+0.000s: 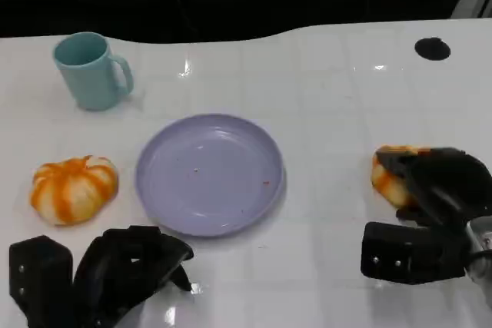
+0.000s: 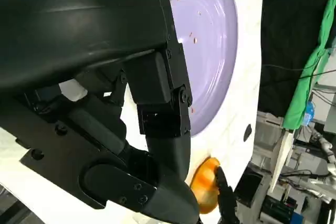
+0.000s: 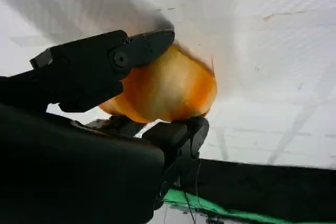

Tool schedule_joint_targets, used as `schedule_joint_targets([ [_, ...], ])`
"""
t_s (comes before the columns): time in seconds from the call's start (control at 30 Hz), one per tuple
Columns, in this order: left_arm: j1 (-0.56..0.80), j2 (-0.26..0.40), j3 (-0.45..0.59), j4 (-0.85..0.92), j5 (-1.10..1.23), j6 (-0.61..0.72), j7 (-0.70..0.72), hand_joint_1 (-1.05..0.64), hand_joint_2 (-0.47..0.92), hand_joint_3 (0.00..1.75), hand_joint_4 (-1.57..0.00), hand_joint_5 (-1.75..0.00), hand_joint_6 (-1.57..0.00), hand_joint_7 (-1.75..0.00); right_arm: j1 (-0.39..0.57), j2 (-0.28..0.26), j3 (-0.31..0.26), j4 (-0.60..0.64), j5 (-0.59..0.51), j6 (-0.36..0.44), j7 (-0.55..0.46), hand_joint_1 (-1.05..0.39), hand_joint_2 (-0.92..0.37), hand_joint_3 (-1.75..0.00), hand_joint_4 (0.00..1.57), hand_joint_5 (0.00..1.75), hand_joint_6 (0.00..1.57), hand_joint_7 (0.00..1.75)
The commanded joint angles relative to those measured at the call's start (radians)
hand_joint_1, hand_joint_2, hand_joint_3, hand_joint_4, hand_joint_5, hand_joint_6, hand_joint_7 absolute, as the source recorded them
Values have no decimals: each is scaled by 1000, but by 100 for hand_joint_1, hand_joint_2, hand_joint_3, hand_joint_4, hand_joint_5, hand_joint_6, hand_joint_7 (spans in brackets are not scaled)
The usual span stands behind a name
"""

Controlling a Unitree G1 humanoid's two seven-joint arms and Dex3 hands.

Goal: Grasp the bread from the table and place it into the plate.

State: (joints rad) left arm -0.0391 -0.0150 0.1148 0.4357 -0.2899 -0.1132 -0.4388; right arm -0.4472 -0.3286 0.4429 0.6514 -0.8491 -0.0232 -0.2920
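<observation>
An orange-striped bread (image 1: pixel 388 178) lies at the table's right side, and my right hand (image 1: pixel 438 213) closes around it from the near side. In the right wrist view the bread (image 3: pixel 168 90) sits between a finger (image 3: pixel 100 66) on one side and the thumb on the other, still against the white table. A second striped bread (image 1: pixel 73 188) lies left of the lilac plate (image 1: pixel 154 190), which holds only crumbs. My left hand (image 1: pixel 115 274) rests near the front edge with loosely bent fingers, holding nothing. The left wrist view shows the plate (image 2: pixel 210 40) and the far bread (image 2: pixel 205 184).
A light blue mug (image 1: pixel 91 71) stands at the back left. A black round spot (image 1: pixel 432 48) marks the table at the back right. The table's far edge borders a dark background. Bare white surface lies between the plate and the right bread.
</observation>
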Motion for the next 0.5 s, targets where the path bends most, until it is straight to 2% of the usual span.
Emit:
schedule_joint_targets([
  [0.03,17,12,1,-13,6,8,12,-105,60,25,-90,-150,-157,-30,-21,-15,7,56,7,-65,-89,-11,-92,-7,90,167,129,35],
  [0.1,16,12,0,-14,7,11,13,-105,60,25,-90,-150,-157,-30,-26,-13,10,69,7,-85,-126,-10,-91,-11,88,173,95,109],
  [0.13,16,13,0,-14,8,13,13,-105,60,25,-90,-150,-157,-30,-29,-12,12,77,4,-92,-144,-10,-90,-13,87,174,82,138],
  [0.17,16,13,-1,-15,9,14,14,-105,59,25,-90,-150,-157,-31,-32,-10,14,85,3,-99,-162,-10,-90,-14,87,174,78,148],
  [0.2,16,13,-2,-15,11,12,15,-105,60,25,-90,-150,-157,-31,-37,-9,16,95,-1,-108,-187,-10,-89,-15,88,174,76,152],
  [0.27,15,13,-3,-13,14,8,15,-105,60,26,-90,-150,-157,-31,-47,-6,23,117,-10,-120,-236,-11,-84,-19,91,175,79,147],
  [0.33,15,12,-2,-12,13,6,14,-105,60,26,-90,-150,-157,-31,-55,-5,30,135,-17,-123,-268,-11,-81,-27,91,175,78,151],
  [0.4,14,11,-1,-11,11,6,13,-105,60,26,-90,-151,-157,-31,-63,-4,36,153,-19,-132,-305,-12,-65,-58,89,175,77,152],
  [0.5,17,11,-3,-15,13,6,15,-105,60,27,-90,-151,-157,-31,-75,-4,47,181,-24,-150,-372,-10,-53,-75,89,175,73,164],
])
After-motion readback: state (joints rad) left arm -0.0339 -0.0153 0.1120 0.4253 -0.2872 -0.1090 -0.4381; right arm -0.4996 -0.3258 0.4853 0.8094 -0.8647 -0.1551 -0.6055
